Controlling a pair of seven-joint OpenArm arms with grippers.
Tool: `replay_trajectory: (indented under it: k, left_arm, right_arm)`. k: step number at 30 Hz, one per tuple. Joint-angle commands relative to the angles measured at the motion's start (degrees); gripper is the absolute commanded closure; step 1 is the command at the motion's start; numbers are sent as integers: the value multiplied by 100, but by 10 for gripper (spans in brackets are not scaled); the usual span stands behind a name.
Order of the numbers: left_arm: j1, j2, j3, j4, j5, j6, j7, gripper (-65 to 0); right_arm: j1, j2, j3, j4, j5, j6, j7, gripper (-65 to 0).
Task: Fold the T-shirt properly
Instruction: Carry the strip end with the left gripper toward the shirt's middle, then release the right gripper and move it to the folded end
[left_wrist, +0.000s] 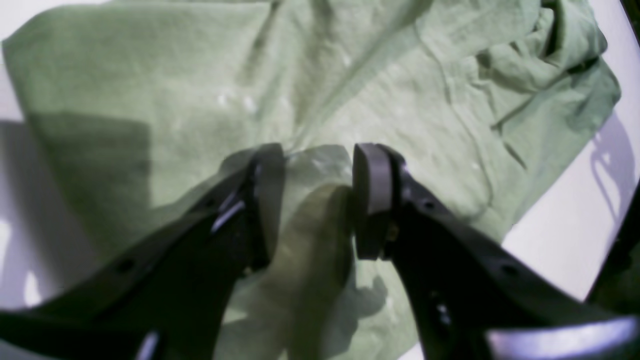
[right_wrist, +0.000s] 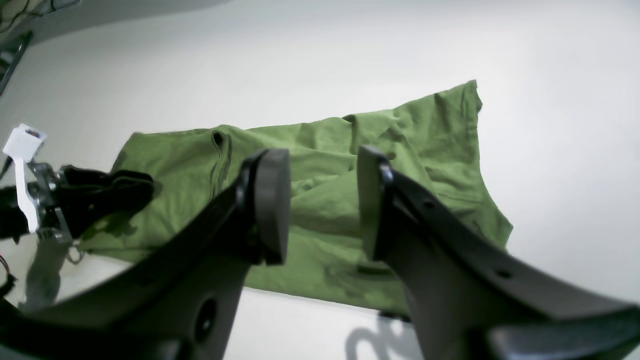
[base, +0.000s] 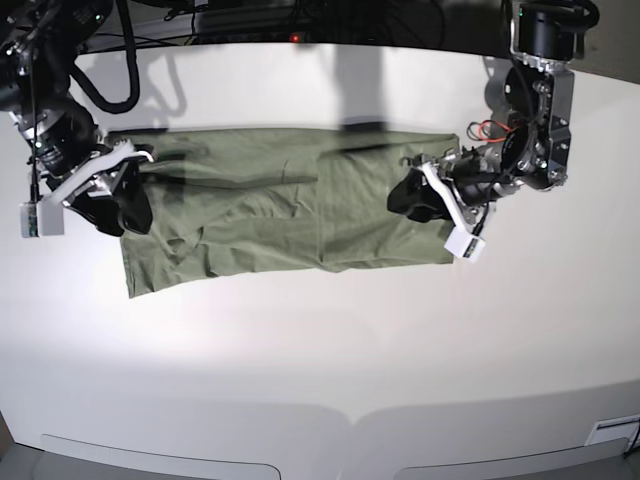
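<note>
The sage-green T-shirt (base: 280, 210) lies as a long wrinkled strip across the white table (base: 330, 370). My left gripper (base: 402, 196) hovers low over the shirt's right end. In the left wrist view, the left gripper (left_wrist: 312, 200) is open, with the T-shirt (left_wrist: 350, 75) spread under and beyond the fingers. My right gripper (base: 135, 212) sits at the shirt's left end. In the right wrist view, the right gripper (right_wrist: 320, 205) is open and empty, and the T-shirt (right_wrist: 440, 140) stretches away past it. Neither gripper holds cloth.
Dark equipment and cables (base: 300, 20) line the table's far edge. The left arm (right_wrist: 75, 200) with its white tag shows at the far end of the shirt in the right wrist view. Bare table (right_wrist: 550, 100) surrounds the shirt.
</note>
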Motion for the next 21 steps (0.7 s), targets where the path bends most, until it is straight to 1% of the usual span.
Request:
replay_trajectory:
  k: [1,3,5,7,9,13,16,17,19,21]
  left_arm:
    - [17,-140,-26,0,433,293,341,-234]
    - [17,-238,-26,0,529,297,308,-234]
    - [20,-313,-28,0,697,420,232,-234]
    - [22,-376,-28,0,824,621,179,-234]
    - [33,-450,-28,0,866,673,142,-234]
    - [66,-625,-28,0,868,710,129,-234]
    - [94,-767,-28,0,866,901,131,-234]
    - [116,-815,-28,0,863,944,129,-234]
    - [129,-879,-28,0,861,955,133,-234]
    - [122,-861,-28,2,815,955,131,-234]
  right_arm:
    - [35,46,11,101,-22,25,153,-227]
    - [35,52,11,101,-249,25,155,-227]
    - [35,122,11,101,-461,25,160,-227]
    - [35,275,13,101,-723,25,192,-227]
    - [35,452,13,101,-929,-22,199,-227]
    - [35,723,28,94,-1045,-125,199,-228]
    - [35,868,48,37,-1095,-125,197,-229]
    - [37,894,48,-2,-1145,-127,201,-246]
    - [72,905,48,-144,-1141,-127,221,-313]
    - [122,901,42,-409,-1123,-129,398,-368]
